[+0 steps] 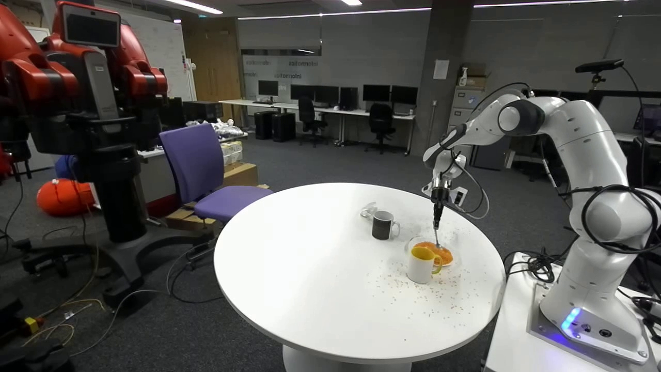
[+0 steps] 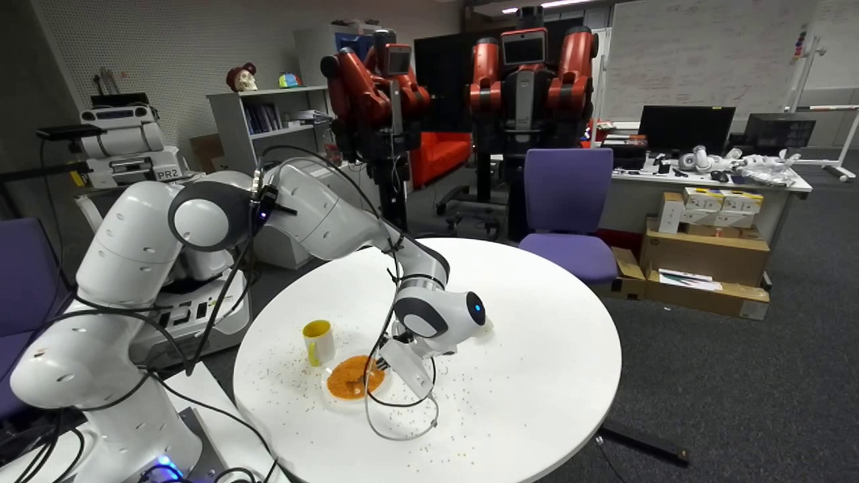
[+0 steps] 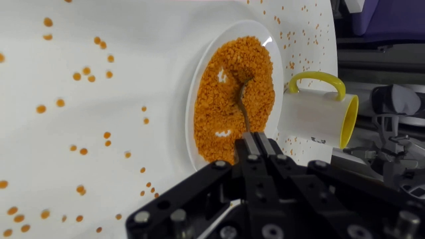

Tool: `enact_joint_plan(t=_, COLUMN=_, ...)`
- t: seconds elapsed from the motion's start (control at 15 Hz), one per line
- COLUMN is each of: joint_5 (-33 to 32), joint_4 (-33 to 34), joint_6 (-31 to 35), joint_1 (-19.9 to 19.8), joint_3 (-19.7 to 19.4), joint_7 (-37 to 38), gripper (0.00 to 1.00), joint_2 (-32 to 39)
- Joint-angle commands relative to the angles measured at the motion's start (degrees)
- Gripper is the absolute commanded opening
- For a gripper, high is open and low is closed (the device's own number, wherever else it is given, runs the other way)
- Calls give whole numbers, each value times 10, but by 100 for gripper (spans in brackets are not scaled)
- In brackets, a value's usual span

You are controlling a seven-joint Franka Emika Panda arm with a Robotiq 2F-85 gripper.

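Note:
My gripper (image 3: pixel 255 133) points down over a white plate (image 3: pixel 190 109) heaped with small orange grains (image 3: pixel 215 106). Its fingers are closed on the thin metal handle of a spoon (image 3: pixel 245 116). The spoon's head rests down in the grains, partly buried. In an exterior view the gripper (image 1: pixel 437 226) stands just above the plate, the spoon (image 1: pixel 437 237) slanting from it into the orange heap. Beside the plate is a white mug (image 3: pixel 308 113) with yellow inside and handle, upright in both exterior views. The arm hides the fingertips in an exterior view (image 2: pixel 382 362).
Loose grains lie scattered on the round white table (image 1: pixel 310 258) around plate and mug. A dark grey mug (image 1: pixel 382 226) and a crumpled clear item (image 1: pixel 368 209) stand farther off. A purple chair (image 1: pixel 193 163) is at the table's edge; a cable (image 2: pixel 402 439) loops from the wrist.

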Motion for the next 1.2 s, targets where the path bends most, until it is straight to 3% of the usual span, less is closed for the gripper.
enact_joint_plan(t=0.0, joint_5=13, joint_4=36, joint_6=-37, joint_1=-27, joint_3=9, joint_7=-32, gripper=1, joint_2=24)
enact_joint_plan(t=0.53, joint_5=29, joint_4=65, joint_6=-65, joint_1=-51, joint_3=14, joint_7=-63, gripper=1, joint_2=57)
enact_joint_plan(t=1.13, joint_5=34, joint_4=86, joint_6=-84, joint_1=-49, joint_3=35, joint_7=-70, gripper=1, joint_2=74)
